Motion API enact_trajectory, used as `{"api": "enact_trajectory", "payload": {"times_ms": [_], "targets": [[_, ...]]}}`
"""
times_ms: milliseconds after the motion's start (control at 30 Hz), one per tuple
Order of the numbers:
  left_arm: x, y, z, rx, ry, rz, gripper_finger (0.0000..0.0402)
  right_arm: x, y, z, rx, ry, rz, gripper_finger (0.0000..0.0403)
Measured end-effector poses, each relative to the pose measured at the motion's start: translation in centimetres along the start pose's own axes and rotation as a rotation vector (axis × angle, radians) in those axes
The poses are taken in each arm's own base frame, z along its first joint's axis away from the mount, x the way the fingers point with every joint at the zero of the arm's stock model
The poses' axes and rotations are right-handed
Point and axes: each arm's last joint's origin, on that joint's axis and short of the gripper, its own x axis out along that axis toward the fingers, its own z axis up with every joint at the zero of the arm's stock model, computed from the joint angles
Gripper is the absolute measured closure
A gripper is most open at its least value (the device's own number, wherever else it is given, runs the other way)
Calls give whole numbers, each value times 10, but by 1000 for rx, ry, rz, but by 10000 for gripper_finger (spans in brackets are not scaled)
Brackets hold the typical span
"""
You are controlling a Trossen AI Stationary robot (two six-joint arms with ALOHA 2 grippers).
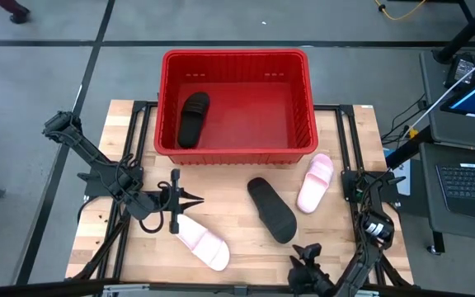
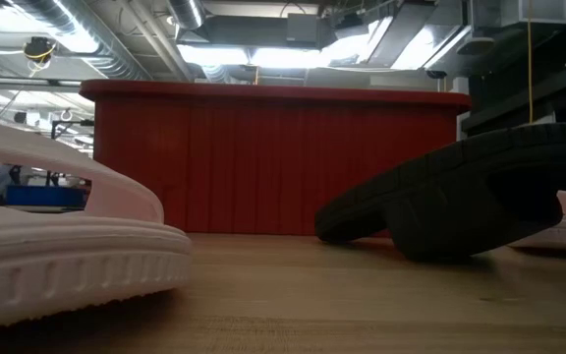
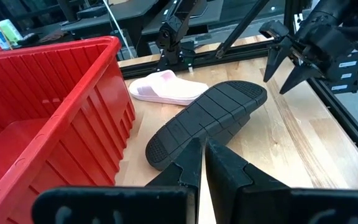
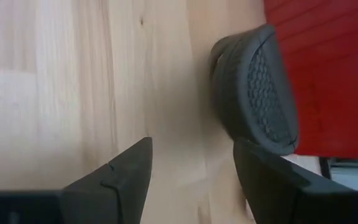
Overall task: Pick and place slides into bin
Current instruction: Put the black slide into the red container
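Right gripper point(image 1: 308, 250): sitting at the table's near edge, right of centre; its fingers point(image 4: 126, 171) are standing apart with bare wood between them, holding nothing.
Pink slide, near left point(image 1: 201, 242): lying on the table just beside the left gripper's tips, angled toward the near edge; in the low view point(image 2: 62, 246) it is filling the left foreground.
Left gripper point(image 1: 195, 201): reaching in from the left side of the table; in its own wrist view the fingers point(image 3: 225, 163) are lying almost together, only a thin slit showing between them, and are holding nothing.
Black slide on table point(image 1: 271, 209): resting sole-up on the wood between the two pink slides, in front of the bin; the ribbed sole is showing in the left wrist view point(image 3: 207, 121).
Pink slide, right point(image 1: 315, 181): lying near the bin's front right corner, well apart from the left gripper.
Bin point(image 1: 236, 153): standing at the far middle of the table, its red ribbed wall point(image 2: 263, 162) crossing the low view.
Black slide in bin point(image 1: 193, 119): lying inside the bin along its left side.
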Motion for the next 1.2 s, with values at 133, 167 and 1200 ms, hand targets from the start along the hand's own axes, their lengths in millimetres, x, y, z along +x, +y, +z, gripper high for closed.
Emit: {"api": "enact_trajectory", "payload": {"times_ms": [133, 167, 1200], "targets": [[0, 0, 0, 0, 0, 0, 386, -9, -13, 7, -22, -76, -1, 178], [0, 0, 0, 0, 0, 0, 386, -11, -15, 8, -38, -86, -2, 178], [0, 0, 0, 0, 0, -1, 386, 1, -18, 23, -284, -80, 4, 178]]}}
